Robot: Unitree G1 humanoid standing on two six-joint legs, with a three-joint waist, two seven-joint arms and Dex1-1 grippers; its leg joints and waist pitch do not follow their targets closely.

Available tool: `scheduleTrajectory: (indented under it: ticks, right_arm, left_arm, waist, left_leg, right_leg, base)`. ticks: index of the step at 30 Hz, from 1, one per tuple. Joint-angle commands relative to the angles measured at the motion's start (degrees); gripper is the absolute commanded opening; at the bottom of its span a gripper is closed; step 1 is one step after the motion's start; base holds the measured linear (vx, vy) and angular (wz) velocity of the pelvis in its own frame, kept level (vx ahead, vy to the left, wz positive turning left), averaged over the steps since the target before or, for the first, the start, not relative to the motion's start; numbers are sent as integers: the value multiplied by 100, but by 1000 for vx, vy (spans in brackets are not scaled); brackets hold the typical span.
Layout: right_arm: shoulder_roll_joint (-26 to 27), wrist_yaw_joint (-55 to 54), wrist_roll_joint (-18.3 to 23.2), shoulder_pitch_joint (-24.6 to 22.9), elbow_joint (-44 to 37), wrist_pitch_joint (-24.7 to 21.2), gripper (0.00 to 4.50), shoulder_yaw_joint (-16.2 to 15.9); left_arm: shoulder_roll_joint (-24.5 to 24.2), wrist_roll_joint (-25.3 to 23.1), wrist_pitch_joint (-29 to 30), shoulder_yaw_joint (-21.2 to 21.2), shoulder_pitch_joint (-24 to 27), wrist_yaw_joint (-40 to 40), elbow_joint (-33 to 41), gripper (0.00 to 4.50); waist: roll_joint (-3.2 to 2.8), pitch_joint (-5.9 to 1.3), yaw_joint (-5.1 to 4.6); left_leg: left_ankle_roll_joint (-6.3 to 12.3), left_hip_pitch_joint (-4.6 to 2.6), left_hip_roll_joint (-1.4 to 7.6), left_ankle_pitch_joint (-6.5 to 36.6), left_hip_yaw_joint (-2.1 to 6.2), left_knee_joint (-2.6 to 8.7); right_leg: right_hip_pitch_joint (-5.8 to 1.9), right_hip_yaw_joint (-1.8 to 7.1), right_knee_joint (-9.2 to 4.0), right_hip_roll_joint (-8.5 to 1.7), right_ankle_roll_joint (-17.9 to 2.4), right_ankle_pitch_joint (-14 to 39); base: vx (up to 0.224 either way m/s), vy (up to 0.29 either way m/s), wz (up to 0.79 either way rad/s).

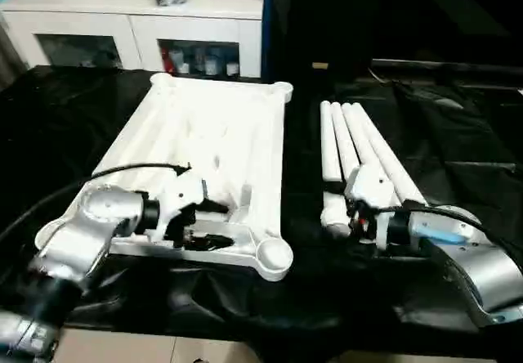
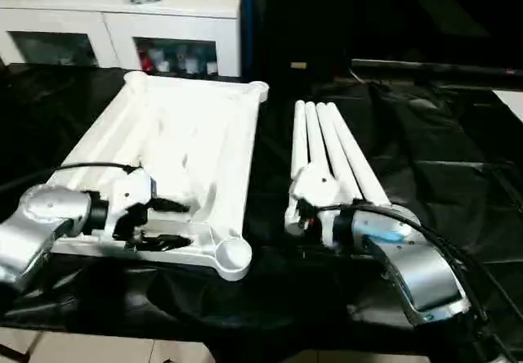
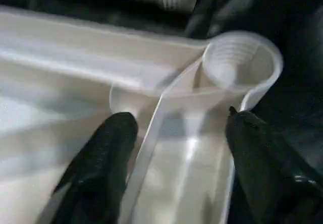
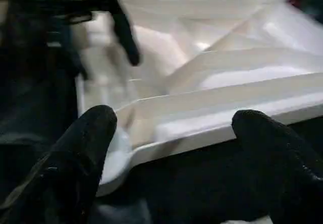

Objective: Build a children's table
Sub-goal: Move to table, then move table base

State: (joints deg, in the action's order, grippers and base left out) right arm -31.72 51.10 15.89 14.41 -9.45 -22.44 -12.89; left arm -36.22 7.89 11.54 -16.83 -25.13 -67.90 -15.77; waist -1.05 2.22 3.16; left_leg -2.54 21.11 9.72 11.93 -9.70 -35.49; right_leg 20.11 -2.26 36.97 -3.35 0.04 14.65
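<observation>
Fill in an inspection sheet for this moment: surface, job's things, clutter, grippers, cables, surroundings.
Surface: black sheet covering the work area.
Job's things: table top lying underside up, corner socket bare; four legs side by side to its right, none fitted.
Clutter: nothing seen.
Grippers: left gripper open, fingers astride a rib by the socket; right gripper open, holding nothing, near the legs' ends.
Cables: black cable along the left forearm.
Surroundings: white cabinet with glass doors behind.

Black-draped table (image 1: 458, 159), upturned white tabletop (image 1: 212, 134) (ribbed), four legs (image 1: 359, 146) alongside
</observation>
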Motion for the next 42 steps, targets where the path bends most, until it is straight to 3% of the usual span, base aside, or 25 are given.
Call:
scheduleTrajectory:
  ticks: [1, 5, 13, 22, 30, 36, 39, 42]
  right_arm:
    - [-67, 141, 28, 153, -120, -73, 416, -100]
    - [-29, 184, -54, 283, -54, -69, 416, -155]
    - [-75, 369, 16, 363, -132, -261, 416, -297]
    - [-52, 404, -2, 388, -150, -322, 416, -298]
    - [-50, 345, -90, 405, -77, -266, 416, -336]
    - [-34, 310, -138, 404, -60, -226, 416, -338]
    - [-28, 297, -159, 410, -41, -203, 416, -341]
    - [-19, 295, -177, 406, -33, -196, 416, -341]
  left_arm:
    - [56, -237, -210, -66, -317, -6, -417, 293]
    - [106, -658, -410, -312, -658, 169, -1102, 263]
    - [292, -996, -574, -462, -1027, 197, -1951, 205]
    - [444, -1014, -698, -412, -1238, 151, -2306, 143]
    - [575, -1033, -402, -238, -1322, 484, -2328, 94]
    - [652, -1003, 51, -32, -1235, 907, -2081, 63]
    - [592, -973, 284, 94, -1112, 1017, -1791, 39]
    - [548, -987, 353, 113, -1063, 1065, -1660, 24]
  waist:
    - [-46, -293, 1]
    - [-32, -285, 25]
    - [-32, -277, 32]
    - [-41, -259, 54]
    - [-42, -249, 54]
    - [-31, -265, -3]
    - [-5, -346, -36]
    - [-8, -357, -44]
  left_leg:
    - [156, -79, 334, 688, 141, 470]
    - [110, -87, 357, 807, 141, 486]
    - [55, -94, 372, 920, 141, 498]
    - [-10, -104, 397, 1079, 146, 525]
    - [-40, -91, 400, 1112, 149, 533]
    - [65, -31, 384, 842, 162, 517]
    - [338, 10, 356, 184, 151, 421]
    - [591, 36, 347, -58, 137, 384]
  right_leg:
    - [-135, 278, -426, -466, -1416, -262]
    - [-139, 283, -428, -495, -1479, -202]
    - [-143, 297, -453, -523, -1496, -48]
    - [-118, 303, -470, -544, -1509, 152]
    - [-120, 309, -479, -551, -1512, 242]
    - [-176, 294, -443, -551, -1545, -140]
    - [-189, 286, -341, -529, -1614, -1242]
    - [-168, 265, -296, -509, -1688, -1774]
  base:
    - [0, 0, 0]
    - [0, 0, 0]
    - [0, 0, 0]
    - [0, 0, 0]
    - [0, 0, 0]
    - [0, 0, 0]
    - [0, 0, 0]
    - [0, 0, 0]
